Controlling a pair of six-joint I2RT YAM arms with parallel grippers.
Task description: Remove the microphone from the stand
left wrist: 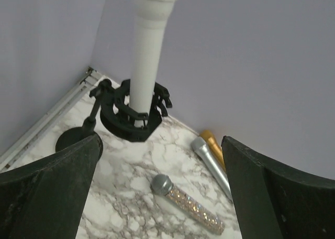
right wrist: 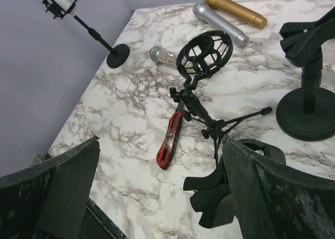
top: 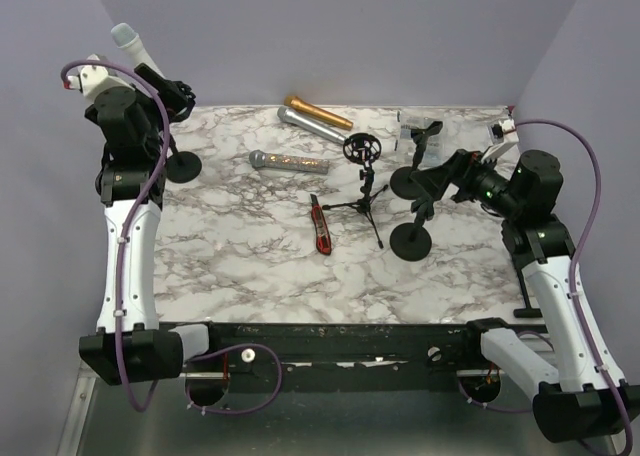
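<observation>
The left pincer [left wrist: 161, 160], wide open, faces the white microphone [left wrist: 149, 55] upright in the stand [left wrist: 118, 126]; it should close on the barrel above the stand's ring, then pull straight up without tipping the stand, while the right pincer [right wrist: 161, 160], also open, sits well apart.

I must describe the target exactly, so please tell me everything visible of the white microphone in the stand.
The white microphone is a slim, smooth, plastic-looking cylinder with a wider collar under a pale head. It stands head up, perhaps slightly tilted, its lower end held in the black ring-shaped shock mount of a round-based stand at the far left corner of the table. Only the mount appears to touch it.
</observation>
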